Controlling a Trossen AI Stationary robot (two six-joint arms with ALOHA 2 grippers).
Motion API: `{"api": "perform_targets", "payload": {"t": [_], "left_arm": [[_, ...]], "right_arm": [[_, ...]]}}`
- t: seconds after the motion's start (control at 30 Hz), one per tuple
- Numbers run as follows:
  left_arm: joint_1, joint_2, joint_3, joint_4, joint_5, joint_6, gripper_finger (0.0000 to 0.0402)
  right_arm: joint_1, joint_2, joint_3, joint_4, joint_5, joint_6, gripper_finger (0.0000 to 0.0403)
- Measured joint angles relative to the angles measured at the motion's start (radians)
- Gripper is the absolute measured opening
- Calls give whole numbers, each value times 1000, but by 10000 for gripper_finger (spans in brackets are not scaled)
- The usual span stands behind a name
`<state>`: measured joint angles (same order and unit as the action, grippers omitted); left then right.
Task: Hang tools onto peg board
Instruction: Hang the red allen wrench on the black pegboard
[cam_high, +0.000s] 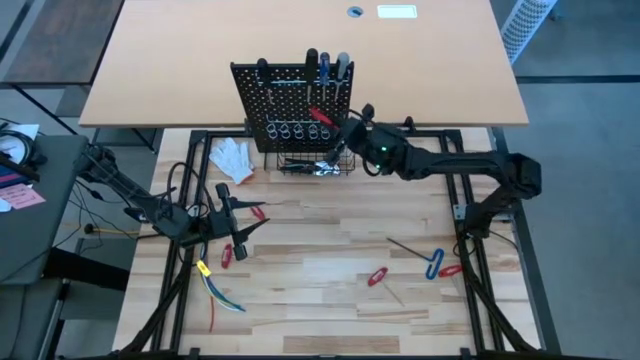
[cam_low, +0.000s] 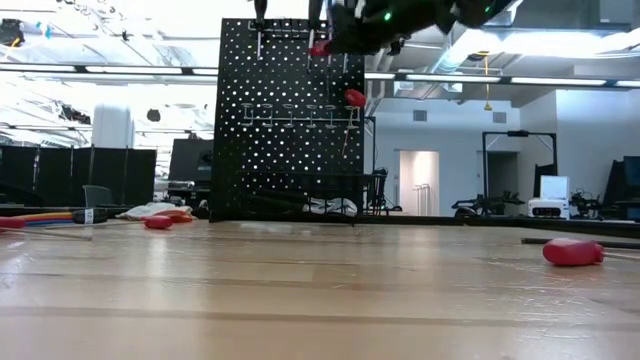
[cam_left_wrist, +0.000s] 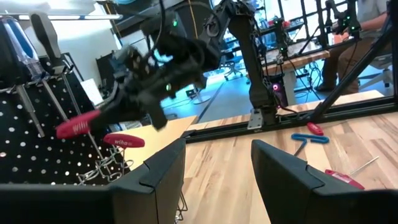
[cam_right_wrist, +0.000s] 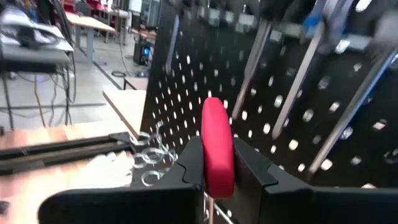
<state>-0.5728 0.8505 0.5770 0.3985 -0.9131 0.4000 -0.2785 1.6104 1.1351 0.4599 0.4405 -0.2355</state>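
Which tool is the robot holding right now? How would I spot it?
Find the black peg board standing at the back of the table. The right gripper is at its front, just above the row of metal rings, shut on a red-handled tool. Other red tools lie flat on the table; this one is up in the air, pinched between the dark fingers.

High cam looks down at a slant on my table (cam_high: 330, 270); low cam sits level at tabletop, facing the peg board (cam_low: 290, 120). My right wrist cam faces that board up close, shared by all views.
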Motion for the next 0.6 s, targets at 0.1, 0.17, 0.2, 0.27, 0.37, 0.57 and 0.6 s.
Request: {"api": "perform_targets", "payload": {"t": [0.1, 0.17, 0.2, 0.27, 0.37, 0.57, 0.6], "left_arm": [[0, 0, 0, 0, 0, 0, 180], [0, 0, 0, 0, 0, 0, 180], [0, 0, 0, 0, 0, 0, 180], [0, 0, 0, 0, 0, 0, 180], [0, 0, 0, 0, 0, -1, 180], [0, 0, 0, -1, 0, -4, 180], [0, 0, 0, -1, 0, -4, 180]], "right_arm": [[-12, 33, 0, 1, 5, 3, 46], [-17, 44, 0, 2, 5, 19, 46], [-20, 46, 0, 0, 5, 29, 46], [-28, 46, 0, -24, 5, 52, 46], [-33, 46, 0, -61, 5, 81, 55], [-38, 35, 0, -133, 5, 73, 123], [-35, 27, 0, -137, 5, 72, 134]]}}
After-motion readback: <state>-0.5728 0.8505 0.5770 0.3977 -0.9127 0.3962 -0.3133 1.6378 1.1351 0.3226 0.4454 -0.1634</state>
